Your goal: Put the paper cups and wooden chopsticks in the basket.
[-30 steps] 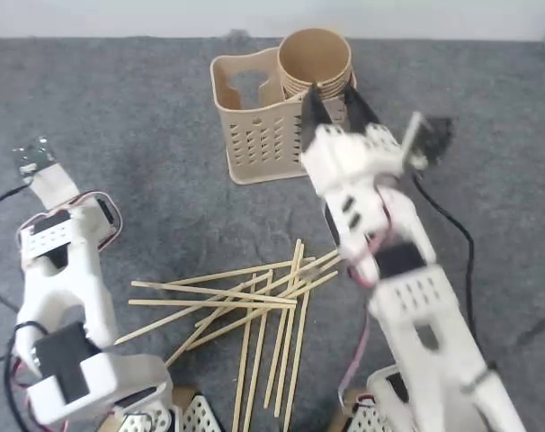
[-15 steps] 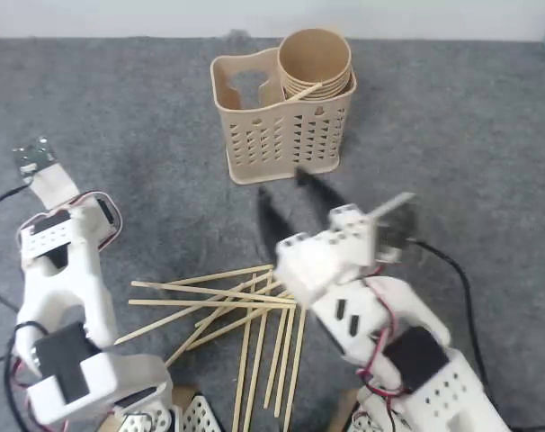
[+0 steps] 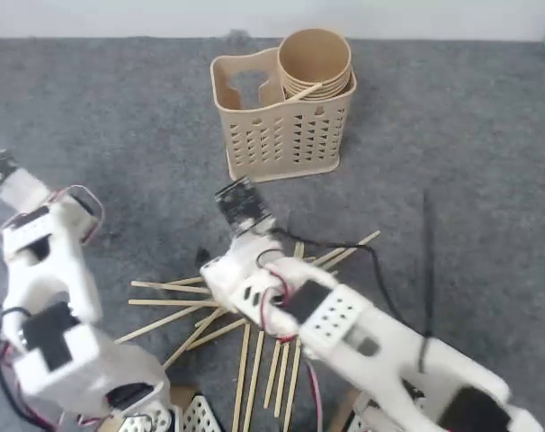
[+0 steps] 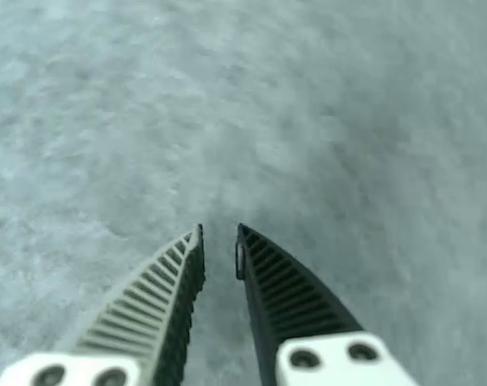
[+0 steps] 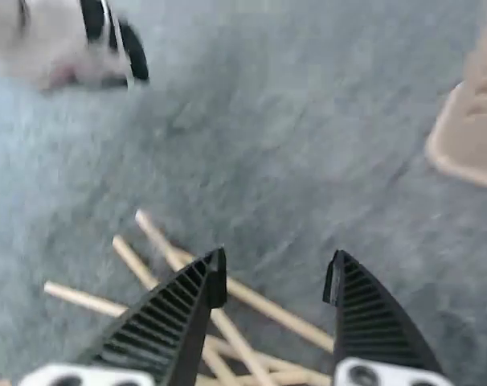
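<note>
Left arm [image 3: 48, 279] at the table's left edge, well apart from the work. Left gripper [image 4: 219, 241]: jaws drawn nearly together, thin gap, nothing between them, bare grey mat [image 4: 308, 96] below.

Wooden chopsticks [image 3: 245, 306] lie loose on the mat, centre front, crossed and overlapping in a fan. Not in the basket yet.

Right gripper [image 5: 276, 269]: jaws spread wide, empty, low over the left end of the fan. Two or three sticks cross beneath the gap.

Basket [image 3: 272, 139] upright at the back, centre right. Paper cups [image 3: 315, 54] stacked in its right compartment; one chopstick [image 3: 308, 91] leans on the stack's rim. Left compartment looks empty.

Risks, as judged:
- Sticks cross under the open jaws; closing here may take two at once, or nip one and flick its neighbours.
- The grip looks to fall near a stick's end, not its middle; lifted so, it would droop and swing, and could catch the basket rim.
- Right arm's black cable [image 3: 344, 245] trails over the fan's right side and may drag sticks.

View differences:
- High view gives the basket's contents and only part of the fan.
- Right wrist view shows which sticks lie between the jaws, and just a corner of the basket [image 5: 468, 137].
- Left wrist view settles the left jaws, which are blurred from above
</note>
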Available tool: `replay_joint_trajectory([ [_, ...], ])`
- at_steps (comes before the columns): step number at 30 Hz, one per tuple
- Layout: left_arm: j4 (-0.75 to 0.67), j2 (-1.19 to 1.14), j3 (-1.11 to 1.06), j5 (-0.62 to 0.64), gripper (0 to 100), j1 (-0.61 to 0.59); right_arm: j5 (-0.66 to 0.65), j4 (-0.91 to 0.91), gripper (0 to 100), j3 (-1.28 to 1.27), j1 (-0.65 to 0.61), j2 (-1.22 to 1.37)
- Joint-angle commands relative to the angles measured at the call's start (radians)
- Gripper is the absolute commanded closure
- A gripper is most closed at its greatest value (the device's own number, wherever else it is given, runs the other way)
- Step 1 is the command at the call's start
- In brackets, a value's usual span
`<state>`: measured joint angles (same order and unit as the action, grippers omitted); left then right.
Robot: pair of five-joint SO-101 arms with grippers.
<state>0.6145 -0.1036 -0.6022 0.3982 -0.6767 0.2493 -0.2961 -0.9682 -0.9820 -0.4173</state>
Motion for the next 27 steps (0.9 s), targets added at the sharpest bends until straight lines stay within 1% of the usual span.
replay_joint_trajectory([
  [1,0.091,-0.103,0.173,0.1,93,-0.035,-0.048,0.061,79.0,0.066,-0.064,0.077],
  [4,0.18,-0.181,0.277,0.12,93,-0.044,-0.094,0.094,79.0,0.068,-0.105,0.153],
  [8,0.242,-0.25,0.361,0.12,94,-0.051,-0.124,0.171,79.0,0.071,-0.113,0.234],
  [12,0.25,-0.255,0.371,0.118,94,-0.051,-0.167,0.15,79.0,0.132,-0.097,0.311],
  [19,0.25,-0.255,0.371,0.117,94,-0.052,-0.233,0.01,79.0,0.293,-0.079,0.458],
  [25,0.25,-0.255,0.371,0.115,94,-0.052,-0.328,-0.005,79.2,0.341,-0.079,0.532],
  [27,0.252,-0.255,0.371,0.115,94,-0.052,-0.342,-0.005,83.5,0.341,-0.082,0.538],
])
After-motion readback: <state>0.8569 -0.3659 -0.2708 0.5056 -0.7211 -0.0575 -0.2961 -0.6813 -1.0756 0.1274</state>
